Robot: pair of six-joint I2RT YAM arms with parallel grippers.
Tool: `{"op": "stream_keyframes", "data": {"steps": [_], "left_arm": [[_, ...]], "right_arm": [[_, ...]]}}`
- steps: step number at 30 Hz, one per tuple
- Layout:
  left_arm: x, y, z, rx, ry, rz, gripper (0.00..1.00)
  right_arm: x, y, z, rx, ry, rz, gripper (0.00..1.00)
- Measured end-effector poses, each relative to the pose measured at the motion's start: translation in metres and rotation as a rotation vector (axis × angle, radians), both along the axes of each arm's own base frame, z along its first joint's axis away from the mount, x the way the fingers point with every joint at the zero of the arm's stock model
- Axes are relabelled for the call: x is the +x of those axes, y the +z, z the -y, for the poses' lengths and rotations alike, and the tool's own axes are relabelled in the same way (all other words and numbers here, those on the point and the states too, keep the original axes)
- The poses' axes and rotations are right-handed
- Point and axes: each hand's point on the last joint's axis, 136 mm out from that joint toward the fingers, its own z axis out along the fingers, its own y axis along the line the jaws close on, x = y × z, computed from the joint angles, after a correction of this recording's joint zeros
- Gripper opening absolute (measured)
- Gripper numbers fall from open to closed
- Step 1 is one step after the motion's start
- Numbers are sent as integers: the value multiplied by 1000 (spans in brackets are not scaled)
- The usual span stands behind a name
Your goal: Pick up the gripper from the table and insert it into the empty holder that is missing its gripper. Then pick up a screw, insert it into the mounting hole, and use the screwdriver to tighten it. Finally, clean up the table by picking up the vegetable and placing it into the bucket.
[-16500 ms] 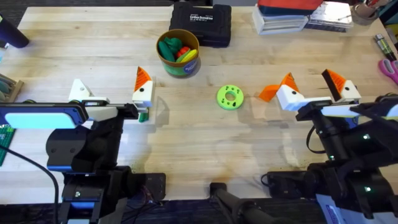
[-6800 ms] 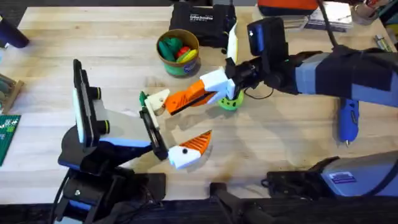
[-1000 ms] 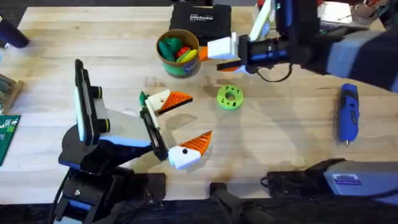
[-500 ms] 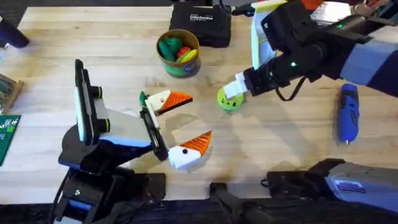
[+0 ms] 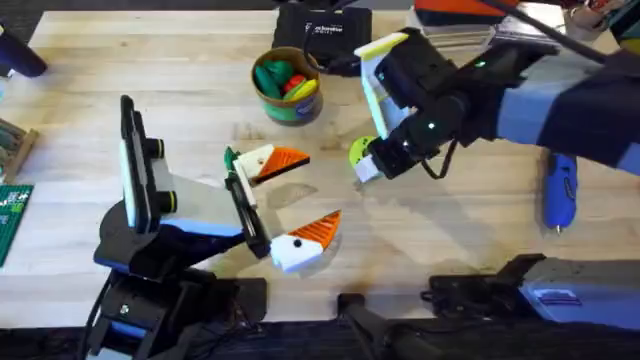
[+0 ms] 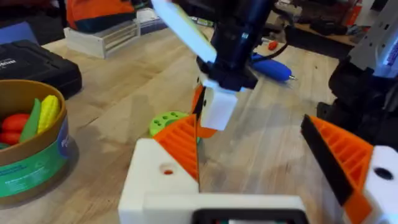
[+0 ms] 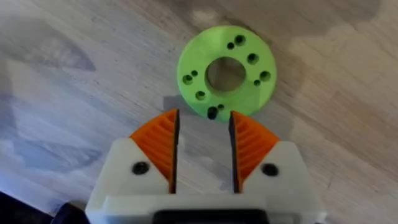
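Observation:
My left gripper (image 5: pixel 305 192) stands open above the table (image 5: pixel 150 70), its two white mounts each carrying an orange wedge tip. The upper tip (image 5: pixel 287 158) is the gripper, seated in its holder. A small dark-green piece (image 5: pixel 229 157) sits against that mount; I cannot tell if it is the vegetable. My right gripper (image 7: pixel 202 146) points down, open, its orange pads (image 7: pixel 163 143) just short of a green disc (image 7: pixel 226 71). A small dark screw (image 7: pixel 212 113) stands at the disc's near edge. The blue screwdriver (image 5: pixel 558 190) lies at the right. The bucket (image 5: pixel 286 85) holds toy vegetables.
A black case (image 5: pixel 322 35) lies behind the bucket. Stacked boxes (image 5: pixel 455 30) sit at the back right. A green circuit board (image 5: pixel 8 225) is at the left edge. Bare wood lies between the green disc (image 5: pixel 362 150) and the screwdriver.
My right arm swung from beside the bucket down to the green disc and turned its gripper to point downward over it. The left arm has stayed still.

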Motion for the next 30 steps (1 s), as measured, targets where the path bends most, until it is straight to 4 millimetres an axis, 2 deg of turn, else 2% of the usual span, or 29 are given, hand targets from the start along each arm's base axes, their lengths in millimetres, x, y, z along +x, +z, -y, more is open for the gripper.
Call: {"op": "stream_keyframes", "data": {"steps": [7, 11, 12, 21, 26, 30], "left_arm": [[0, 0, 0, 0, 0, 0, 985], [0, 0, 0, 0, 0, 0, 985], [0, 0, 0, 0, 0, 0, 985], [0, 0, 0, 0, 0, 0, 985], [0, 0, 0, 0, 0, 0, 985], [0, 0, 0, 0, 0, 0, 985]], "right_arm": [[1, -14, -1, -27, 4, -27, 275], [3, -14, 0, -35, 4, -20, 30], [3, -14, 0, -35, 5, -19, 13], [3, -13, 0, -36, 5, -21, 8], [17, 16, -9, -23, 33, 10, 8], [22, 47, -13, -22, 63, 24, 8]]}}
